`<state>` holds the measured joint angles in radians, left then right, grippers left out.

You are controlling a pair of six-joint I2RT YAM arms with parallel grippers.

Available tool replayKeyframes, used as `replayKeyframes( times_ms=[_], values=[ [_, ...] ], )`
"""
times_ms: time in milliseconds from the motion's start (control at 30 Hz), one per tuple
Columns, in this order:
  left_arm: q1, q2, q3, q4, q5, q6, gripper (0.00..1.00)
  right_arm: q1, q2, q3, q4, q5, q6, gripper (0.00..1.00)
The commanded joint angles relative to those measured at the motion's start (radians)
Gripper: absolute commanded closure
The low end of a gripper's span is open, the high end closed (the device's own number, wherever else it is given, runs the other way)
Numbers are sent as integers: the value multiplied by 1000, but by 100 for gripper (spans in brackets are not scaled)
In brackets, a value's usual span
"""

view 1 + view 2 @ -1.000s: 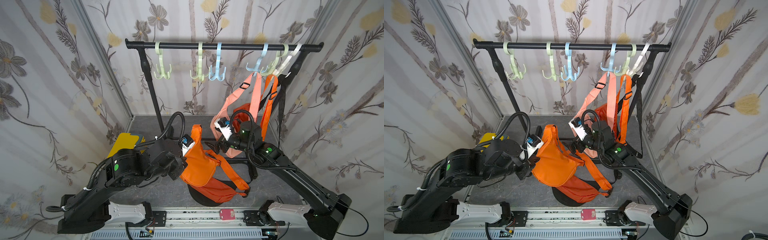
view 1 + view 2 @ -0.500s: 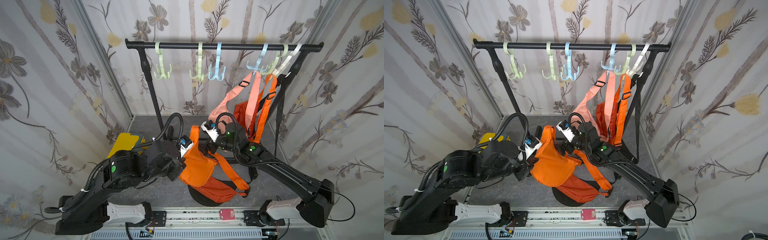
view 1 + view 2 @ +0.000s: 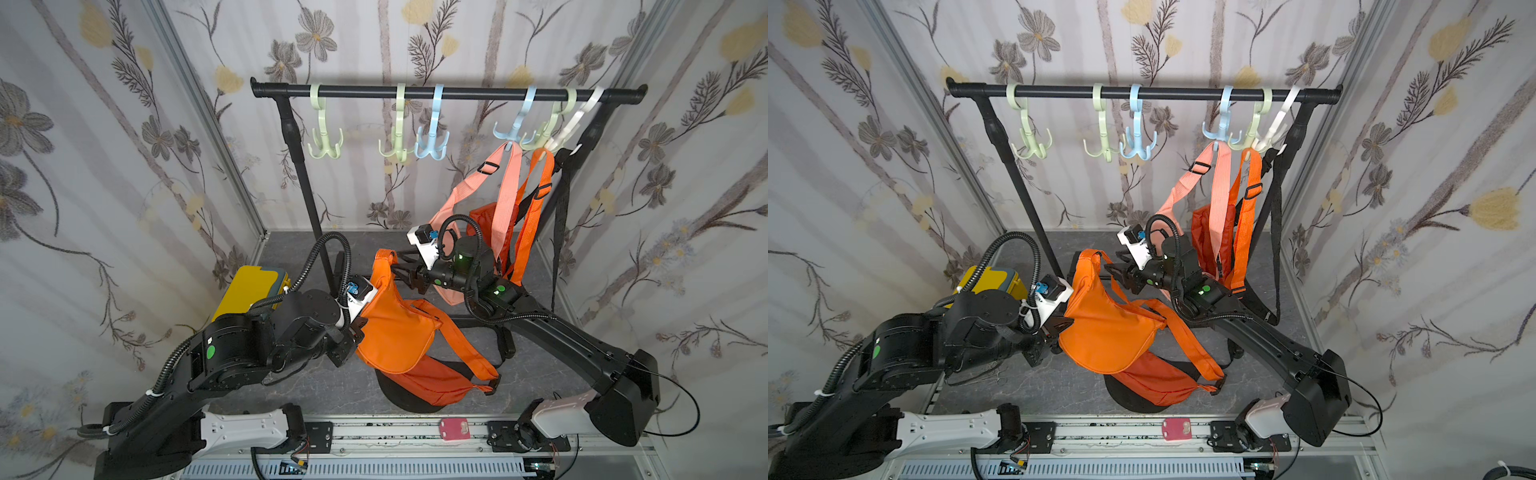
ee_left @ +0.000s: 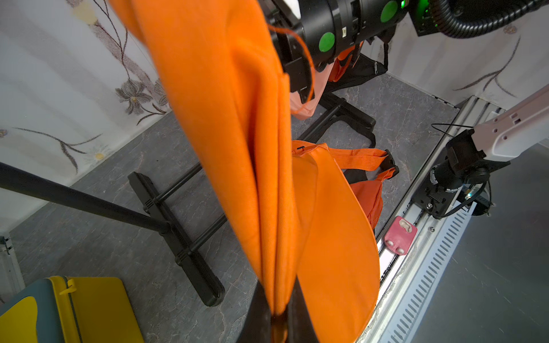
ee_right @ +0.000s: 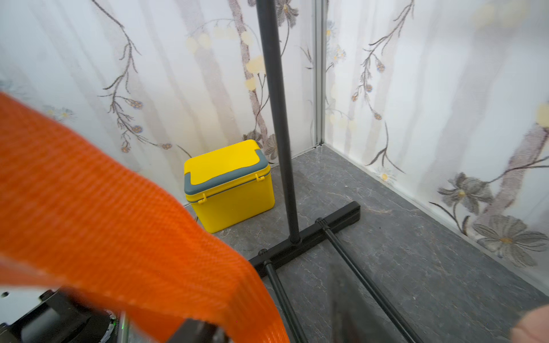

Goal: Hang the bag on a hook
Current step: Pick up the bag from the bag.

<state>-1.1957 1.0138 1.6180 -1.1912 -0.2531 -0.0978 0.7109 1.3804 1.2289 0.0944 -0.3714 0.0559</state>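
Observation:
An orange bag (image 3: 395, 328) (image 3: 1104, 328) hangs in the air at the centre, and my left gripper (image 3: 359, 322) is shut on its folded edge. The left wrist view shows the cloth (image 4: 225, 118) pinched between the jaws of the left gripper (image 4: 277, 320). My right gripper (image 3: 401, 276) (image 3: 1115, 274) is at the bag's upper strap. In the right wrist view the strap (image 5: 118, 222) lies across the right gripper (image 5: 270, 314), whose fingers stand apart with floor showing beside the strap. Free hooks, green (image 3: 325, 143), green (image 3: 395, 145) and blue (image 3: 432, 143), hang from the black rail (image 3: 457, 92).
At the rail's right end the hooks carry a pink bag (image 3: 509, 195), an orange one (image 3: 486, 224) and a black strap (image 3: 561, 216). A darker orange bag (image 3: 432, 382) lies on the floor. A yellow box (image 3: 249, 291) (image 5: 228, 184) stands by the rack post (image 3: 307, 195).
My right arm has swung left, away from the hanging bags, to the held bag's strap, and its jaws have narrowed. The left gripper has kept its hold and barely moved.

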Motion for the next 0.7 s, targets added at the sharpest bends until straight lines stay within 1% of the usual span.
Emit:
replayKeyframes(
  times_ms=[0, 200, 267, 333, 367, 400, 433, 467, 500, 667],
  values=[
    [-1, -13, -11, 47, -23, -6, 100, -16, -75, -36, 107, 81, 38, 100],
    [-1, -39, -26, 63, -27, -6, 100, -31, -175, -85, 97, 130, 36, 100],
    [0, -44, -30, 72, -28, -4, 100, -31, -191, -102, 93, 122, 33, 100],
    [-1, -43, -32, 76, -21, -4, 100, -26, -194, -107, 73, 84, 22, 100],
    [0, -41, -32, 77, -17, -3, 100, -16, -194, -108, 58, 64, 12, 89],
    [-1, -36, -32, 77, -15, -1, 100, -4, -194, -110, 48, 53, -1, 75],
    [-1, -32, -30, 76, -13, -2, 100, 13, -192, -114, 38, 42, -19, 64],
    [-1, -27, -28, 75, -11, 3, 100, 30, -189, -115, 23, 34, -35, 54],
    [0, -21, -25, 73, -11, 4, 100, 41, -185, -115, 15, 28, -47, 46],
    [0, -3, -8, 68, -17, 11, 100, 64, -161, -108, 6, -16, -61, 22]
  ],
)
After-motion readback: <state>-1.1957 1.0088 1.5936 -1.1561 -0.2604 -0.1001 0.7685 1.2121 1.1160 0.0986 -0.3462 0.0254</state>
